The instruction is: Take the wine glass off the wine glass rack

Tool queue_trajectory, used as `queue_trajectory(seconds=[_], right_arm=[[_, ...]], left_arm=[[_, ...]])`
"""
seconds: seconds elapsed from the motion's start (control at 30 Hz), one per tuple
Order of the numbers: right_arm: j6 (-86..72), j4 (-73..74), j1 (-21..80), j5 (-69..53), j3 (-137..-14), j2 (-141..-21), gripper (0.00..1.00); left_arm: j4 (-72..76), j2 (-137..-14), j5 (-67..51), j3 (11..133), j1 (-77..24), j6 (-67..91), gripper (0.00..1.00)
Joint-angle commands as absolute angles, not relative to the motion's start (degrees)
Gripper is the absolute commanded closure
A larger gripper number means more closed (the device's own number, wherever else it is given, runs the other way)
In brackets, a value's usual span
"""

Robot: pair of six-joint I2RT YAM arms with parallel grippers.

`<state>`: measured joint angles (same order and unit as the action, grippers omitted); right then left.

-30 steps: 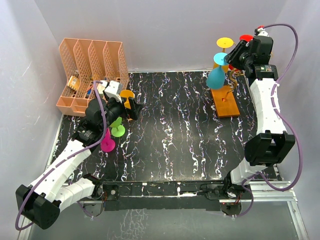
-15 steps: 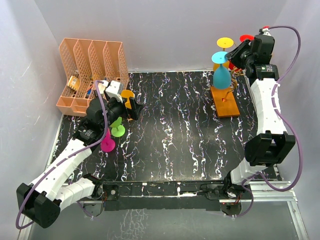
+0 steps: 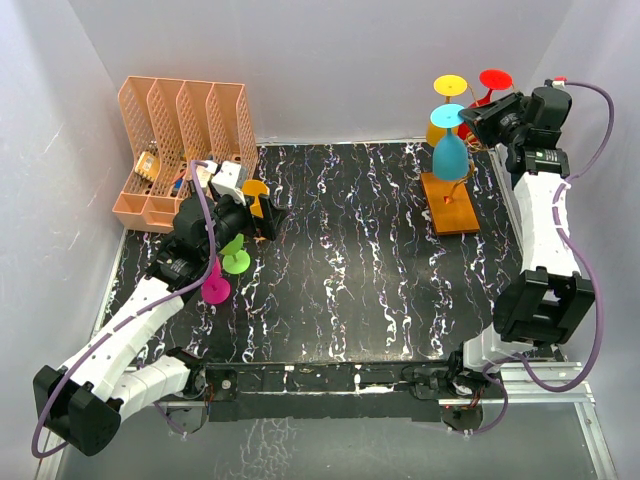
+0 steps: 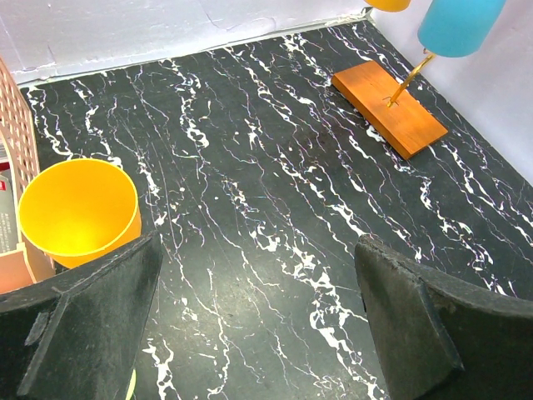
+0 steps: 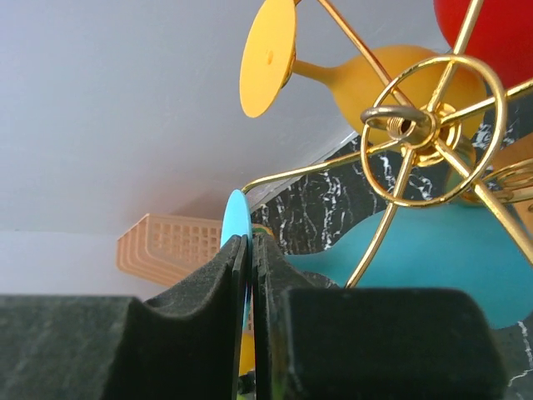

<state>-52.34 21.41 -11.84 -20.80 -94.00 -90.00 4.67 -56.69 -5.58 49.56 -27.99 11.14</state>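
The gold wire wine glass rack [image 5: 408,129] stands on its orange-brown base [image 3: 452,205] at the back right. A blue wine glass [image 3: 450,152] hangs upside down from it, with a yellow glass [image 5: 391,79] and a red glass [image 5: 500,33] beside it. My right gripper [image 5: 250,250] is shut on the thin blue foot disc [image 5: 236,218] of the blue glass; in the top view it [image 3: 472,118] is just right of that disc. My left gripper [image 4: 258,333] is open and empty, well above the table at the left [image 3: 272,222].
A peach file organizer [image 3: 180,150] stands at the back left. A yellow cup-shaped glass [image 4: 79,212] lies by my left fingers, with a green glass [image 3: 236,260] and a magenta glass [image 3: 215,290] under the left arm. White walls close in the back and right.
My right wrist has turned. The blue glass has shifted a little right with it and now hangs straighter. The left arm has not moved.
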Motion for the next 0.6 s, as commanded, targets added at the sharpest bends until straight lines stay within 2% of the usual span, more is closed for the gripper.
queue_trajectory(seconds=[0.0, 0.57], right_arm=[[-57.42, 11.63, -12.39, -25.79, -92.25, -85.78, 0.92], [-66.31, 5.26, -12.39, -31.7, -91.47, -88.4, 0.92]], left_arm=[[5.72, -55.81, -6.16, 49.83, -28.21, 10.99, 0.03], [5.67, -55.82, -6.16, 49.92, -28.18, 11.16, 0.03]])
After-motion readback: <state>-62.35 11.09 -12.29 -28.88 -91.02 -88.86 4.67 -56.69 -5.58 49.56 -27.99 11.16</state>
